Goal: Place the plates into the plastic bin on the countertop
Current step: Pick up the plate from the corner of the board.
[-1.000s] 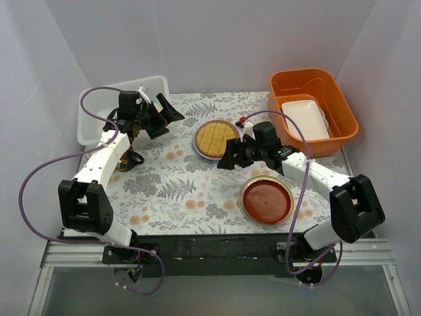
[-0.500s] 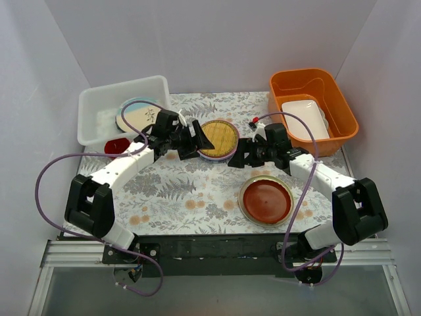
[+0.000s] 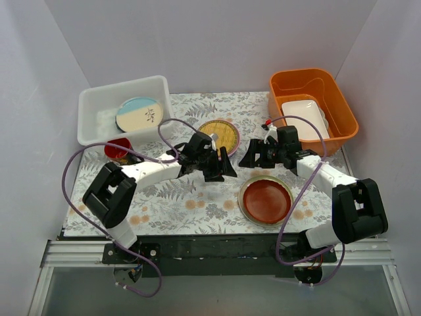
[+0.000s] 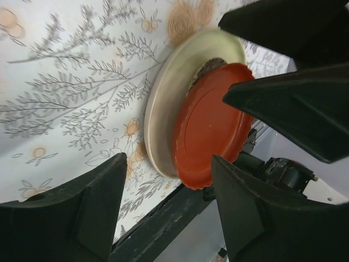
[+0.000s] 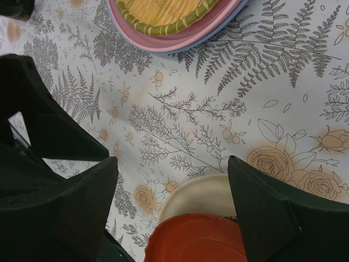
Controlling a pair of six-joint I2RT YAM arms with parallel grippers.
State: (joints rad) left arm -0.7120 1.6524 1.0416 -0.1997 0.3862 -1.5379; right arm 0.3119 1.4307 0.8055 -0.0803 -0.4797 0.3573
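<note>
The plastic bin (image 3: 92,113) stands at the back left with the cream-and-blue plate (image 3: 139,113) lying in it. The woven-bamboo plate (image 3: 220,134) tops a stack mid-table; the right wrist view shows it (image 5: 163,13) on a pink plate (image 5: 182,39). The red-brown plate (image 3: 266,199) lies on a pale yellow plate (image 3: 245,209) at the front right; they also show in the left wrist view, red-brown (image 4: 212,131) on yellow (image 4: 163,109). My left gripper (image 3: 225,170) (image 4: 169,158) is open and empty between the two stacks. My right gripper (image 3: 246,159) (image 5: 170,161) is open and empty, facing it.
A red mug (image 3: 118,150) stands just in front of the bin. An orange tub (image 3: 342,105) at the back right holds a white rectangular dish (image 3: 304,118). The two grippers are close together. The table's black front edge (image 4: 163,224) lies just beyond the red-brown plate.
My left arm has swung from the bin to the middle of the table, empty. The cream-and-blue plate now lies uncovered in the bin. My right gripper has drifted slightly right.
</note>
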